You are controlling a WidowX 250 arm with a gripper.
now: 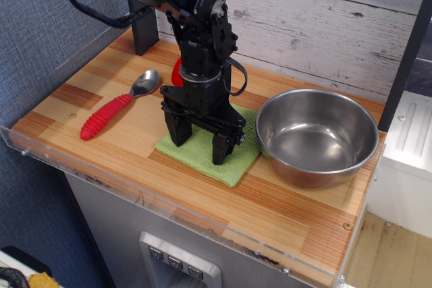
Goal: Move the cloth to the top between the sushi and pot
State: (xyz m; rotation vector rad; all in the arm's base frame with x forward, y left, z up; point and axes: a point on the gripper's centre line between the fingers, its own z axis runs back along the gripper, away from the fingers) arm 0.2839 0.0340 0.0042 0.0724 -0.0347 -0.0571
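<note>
The gripper [200, 144] points down with its two fingers [177, 132] spread wide, holding nothing, and both tips stand low on the cloth [231, 162] or just above it; real contact I cannot tell. The cloth lies flat on the wooden table [283, 214], near the middle. At 3 o'clock from the gripper the pot [317, 135] sits just beside the cloth's right edge. At 12 o'clock, behind the arm, a small red part of the sushi [176, 72] shows. At 10 o'clock lies a spoon [116, 106] with a red handle, well apart from the cloth.
</note>
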